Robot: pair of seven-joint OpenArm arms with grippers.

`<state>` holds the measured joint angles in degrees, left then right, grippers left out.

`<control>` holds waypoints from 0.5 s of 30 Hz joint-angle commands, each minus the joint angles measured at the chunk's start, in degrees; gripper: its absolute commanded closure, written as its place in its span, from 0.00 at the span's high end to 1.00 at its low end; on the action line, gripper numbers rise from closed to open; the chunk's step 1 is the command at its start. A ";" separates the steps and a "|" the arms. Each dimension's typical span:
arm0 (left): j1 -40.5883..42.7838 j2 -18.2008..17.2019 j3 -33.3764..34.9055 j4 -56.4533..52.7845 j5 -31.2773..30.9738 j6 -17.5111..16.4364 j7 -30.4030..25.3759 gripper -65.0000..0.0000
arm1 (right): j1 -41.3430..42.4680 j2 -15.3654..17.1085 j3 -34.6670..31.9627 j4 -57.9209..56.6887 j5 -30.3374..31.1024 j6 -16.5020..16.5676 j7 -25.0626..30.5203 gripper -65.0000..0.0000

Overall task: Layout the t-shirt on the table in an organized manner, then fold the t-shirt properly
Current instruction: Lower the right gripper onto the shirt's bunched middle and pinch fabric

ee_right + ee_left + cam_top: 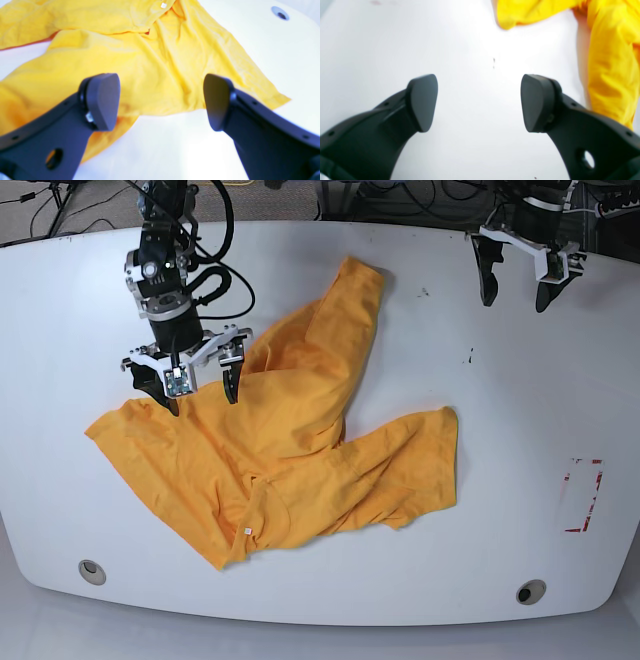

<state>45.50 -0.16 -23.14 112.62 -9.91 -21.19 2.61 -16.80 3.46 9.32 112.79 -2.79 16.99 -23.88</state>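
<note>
Tape rectangle (582, 496) lies well apart from t-shirt (290, 450).

Bright, even overhead light washes the white table (330, 590) in the base view, with only short, soft shadows. Both wrist views are overexposed and soft: the table glares white, the t-shirt (160, 62) blurs, and the dark fingers (422, 102) bulge near the lens.

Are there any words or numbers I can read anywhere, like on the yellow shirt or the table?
None can be read.
White label on the t-shirt: too small to read.
Red-taped rectangle on the table: only tape, no words.
Right gripper and left gripper: no writing shows.
</note>
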 commanded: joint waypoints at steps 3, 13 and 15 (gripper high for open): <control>-2.46 -0.32 -1.26 1.18 -0.59 0.05 0.16 0.75 | 7.43 -0.96 -0.31 -1.98 0.46 -0.07 -3.42 0.77; -4.22 -0.32 -1.61 1.18 -0.59 0.05 1.65 0.75 | 21.68 -3.95 -0.57 -14.99 0.46 -0.07 -6.76 0.77; -4.22 -0.32 -1.61 1.18 -0.59 0.05 1.83 0.75 | 24.75 -5.27 -0.40 -18.77 0.46 -0.07 -6.67 0.77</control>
<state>40.80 -0.27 -24.49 112.73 -9.96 -21.06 6.00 4.47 -0.75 8.71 95.96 -2.74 16.93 -31.94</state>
